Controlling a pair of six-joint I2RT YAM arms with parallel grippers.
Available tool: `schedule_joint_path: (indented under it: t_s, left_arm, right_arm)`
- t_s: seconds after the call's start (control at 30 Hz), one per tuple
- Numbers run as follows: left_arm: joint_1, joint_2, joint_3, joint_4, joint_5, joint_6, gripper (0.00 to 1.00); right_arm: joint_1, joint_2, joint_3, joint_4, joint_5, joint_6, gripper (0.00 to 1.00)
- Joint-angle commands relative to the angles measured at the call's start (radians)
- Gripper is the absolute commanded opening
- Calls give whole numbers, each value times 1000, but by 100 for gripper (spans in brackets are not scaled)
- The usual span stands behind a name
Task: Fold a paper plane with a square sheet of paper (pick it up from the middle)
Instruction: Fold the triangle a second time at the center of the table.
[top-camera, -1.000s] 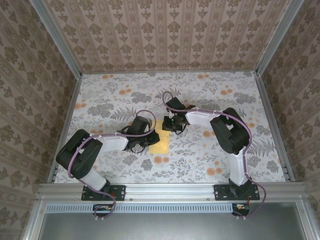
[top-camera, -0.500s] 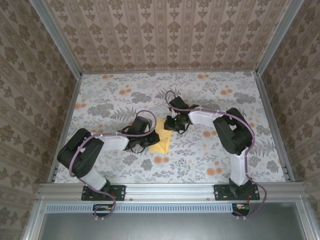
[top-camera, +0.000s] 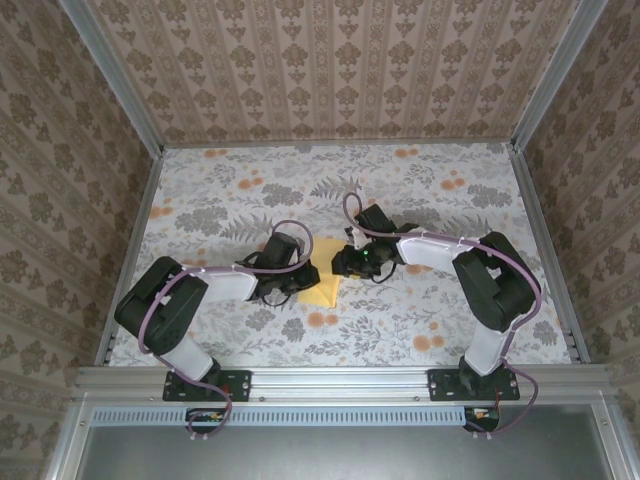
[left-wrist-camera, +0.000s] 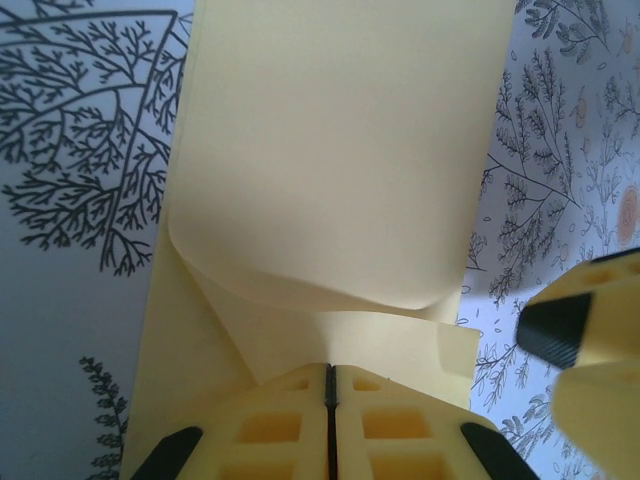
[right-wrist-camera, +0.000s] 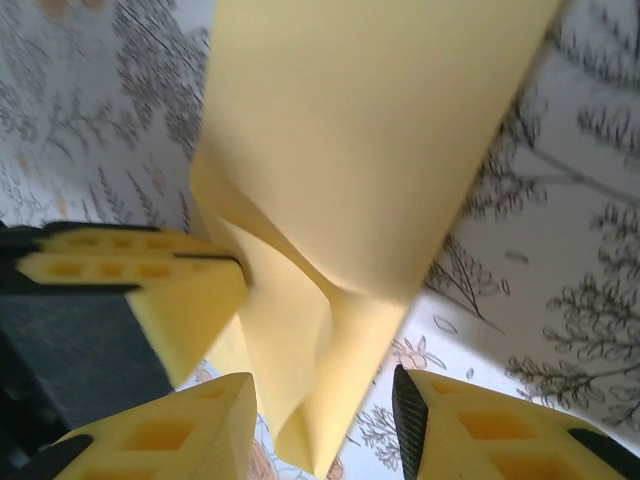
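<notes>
The square sheet of paper (top-camera: 322, 285) is plain yellow and folded over, lying at the middle of the table. My left gripper (top-camera: 303, 277) sits at its left edge. In the left wrist view the left gripper (left-wrist-camera: 330, 368) is shut, pinching a raised fold of the sheet (left-wrist-camera: 340, 150). My right gripper (top-camera: 343, 266) is at the middle of the sheet's right edge. In the right wrist view the right gripper (right-wrist-camera: 322, 385) is open, and a curled flap of the sheet (right-wrist-camera: 370, 130) hangs loose between its fingers. A paper plane is out of view.
The table (top-camera: 420, 200) has a grey floral cloth with orange blotches (top-camera: 322, 319). Wallpapered walls and aluminium rails (top-camera: 545, 240) bound it on three sides. Both arms' elbows bow outward from the near corners.
The right gripper has opened, letting go of the sheet, and has slid nearer and to the right as its arm swung outward. The left gripper has stayed shut on the sheet.
</notes>
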Motion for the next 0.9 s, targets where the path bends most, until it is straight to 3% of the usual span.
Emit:
schedule_joint_path:
  t_s: [0.0, 0.4, 0.7, 0.87]
  left_arm:
    - [5, -17, 4, 28, 11, -18, 10]
    - [5, -32, 3, 21, 12, -16, 10]
    - [5, -29, 12, 25, 32, -8, 10]
    - [4, -25, 17, 31, 47, -2, 10]
  right_arm:
    - [2, 3, -16, 58, -74, 41, 44]
    - [6, 81, 19, 88, -96, 59, 39]
    - [6, 103, 45, 71, -70, 23, 12]
    - [4, 108, 57, 40, -23, -7, 8]
